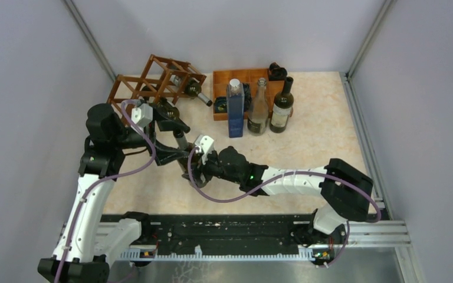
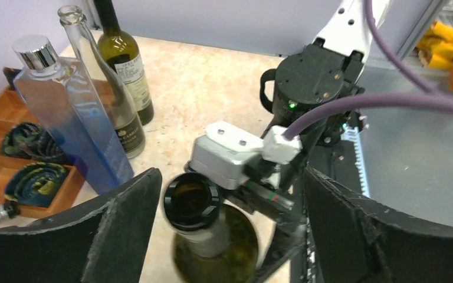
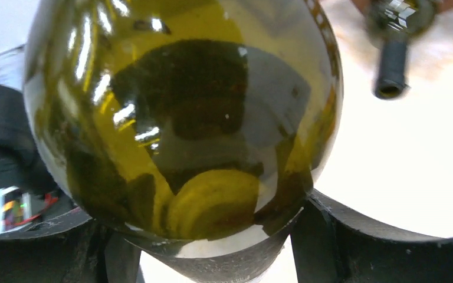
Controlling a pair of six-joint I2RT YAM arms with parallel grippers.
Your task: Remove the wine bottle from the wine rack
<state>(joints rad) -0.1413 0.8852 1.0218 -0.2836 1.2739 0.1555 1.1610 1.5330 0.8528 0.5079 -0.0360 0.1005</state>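
Shows right claw (image 3: 206, 253) pinching olive-green wine bottle (image 3: 183, 118) by its body, clear of wine rack (image 1: 153, 82); left claw (image 2: 230, 191) spread around bottle's mouth.

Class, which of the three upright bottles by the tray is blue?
The silver-capped square blue bottle, leftmost; next come the clear glass bottle, then the dark wine bottle.
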